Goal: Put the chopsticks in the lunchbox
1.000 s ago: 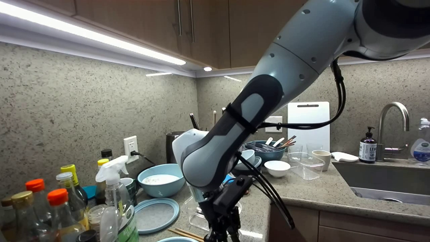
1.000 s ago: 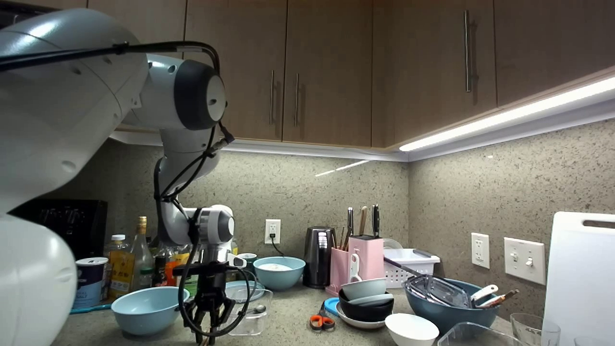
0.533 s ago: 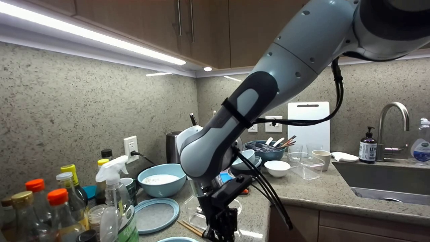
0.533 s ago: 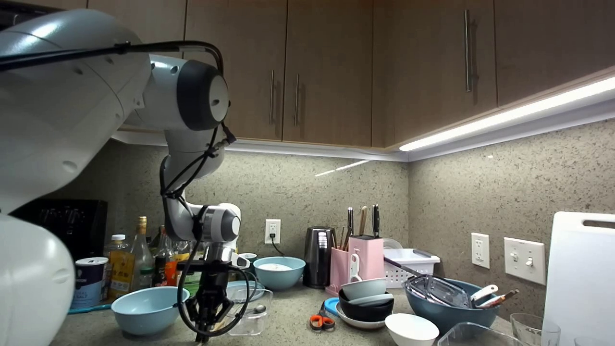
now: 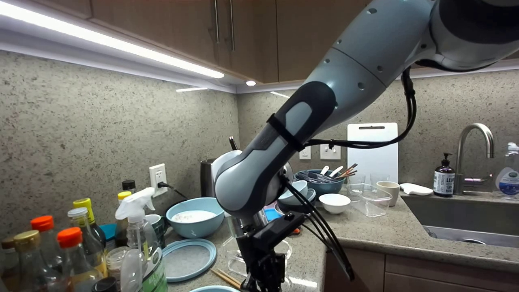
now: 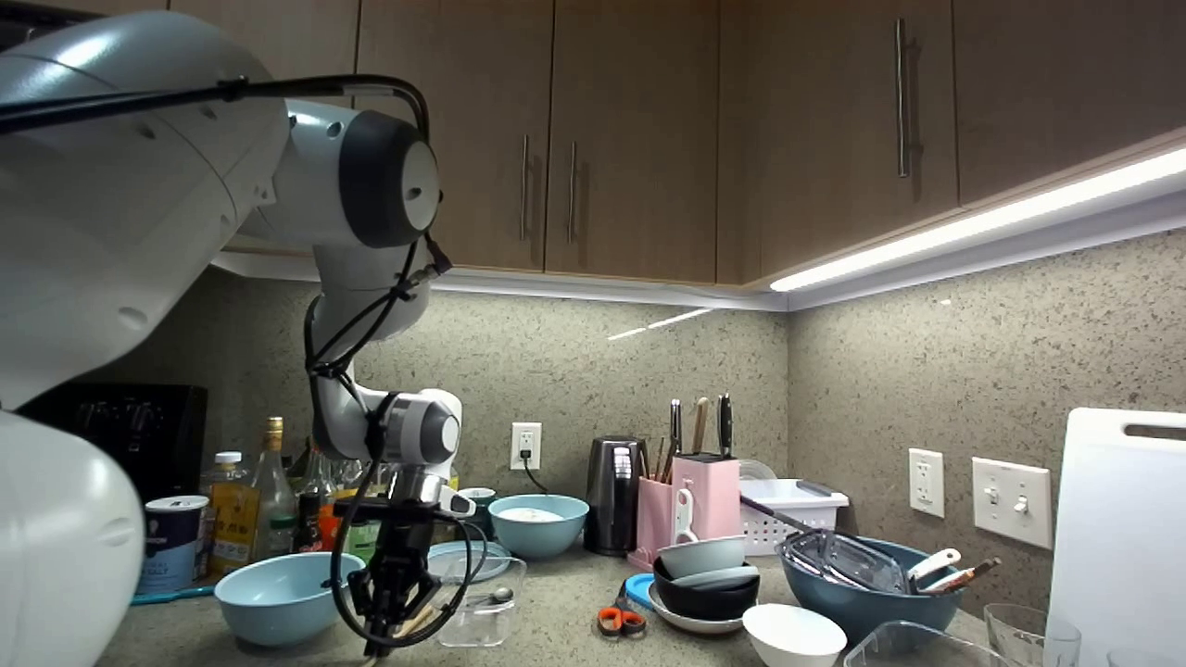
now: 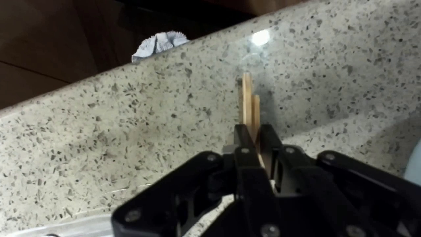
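The chopsticks (image 7: 247,98) are pale tan sticks held between the black fingers of my gripper (image 7: 255,131) in the wrist view. Their ends stick out past the fingertips over the counter. They also show beside the gripper in both exterior views (image 5: 225,278) (image 6: 414,621). The gripper (image 6: 378,644) points down, slightly tilted, low over the counter. The lunchbox, a clear plastic box (image 6: 474,637), stands just right of the gripper with a spoon (image 6: 501,596) in it. Part of its rim (image 7: 75,227) shows at lower left in the wrist view. The fingertips are hidden in an exterior view (image 5: 263,280).
A light blue bowl (image 6: 283,602) stands left of the gripper. A round blue lid (image 5: 188,259), a bowl of white contents (image 5: 194,217), bottles (image 5: 71,253) and a spray bottle (image 5: 142,239) stand nearby. Orange scissors (image 6: 621,622) and stacked bowls (image 6: 709,584) lie beyond. The counter edge (image 7: 125,67) is close.
The gripper has closed on the chopsticks over the last second. The chopsticks have shifted and turned with it. The arm has moved slightly and the gripper tilts a little more.
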Action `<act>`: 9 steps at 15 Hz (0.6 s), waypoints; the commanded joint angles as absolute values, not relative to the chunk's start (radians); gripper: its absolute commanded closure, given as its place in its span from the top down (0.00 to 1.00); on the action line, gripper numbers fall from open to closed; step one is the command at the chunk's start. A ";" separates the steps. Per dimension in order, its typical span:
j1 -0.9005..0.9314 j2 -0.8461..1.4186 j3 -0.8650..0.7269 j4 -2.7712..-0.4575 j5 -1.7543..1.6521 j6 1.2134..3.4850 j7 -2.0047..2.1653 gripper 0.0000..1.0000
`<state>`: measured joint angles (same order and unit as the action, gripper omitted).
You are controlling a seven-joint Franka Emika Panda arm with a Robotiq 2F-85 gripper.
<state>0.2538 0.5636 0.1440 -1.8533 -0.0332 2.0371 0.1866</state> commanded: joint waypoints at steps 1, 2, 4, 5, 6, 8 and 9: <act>0.286 0.463 0.146 -1.946 -0.027 2.036 0.250 0.09; 0.298 0.446 0.144 -1.959 -0.032 2.033 0.277 0.09; 0.322 0.413 0.135 -1.983 -0.045 2.028 0.353 0.09; 0.332 0.391 0.131 -1.998 -0.049 2.027 0.398 0.09; 0.340 0.371 0.128 -2.013 -0.050 2.021 0.443 0.09; 0.354 0.332 0.121 -2.044 -0.060 2.017 0.530 0.09; 0.356 0.311 0.120 -2.061 -0.065 2.011 0.564 0.09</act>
<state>0.3373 0.4049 0.1347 -1.9779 -0.0420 2.0313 0.4544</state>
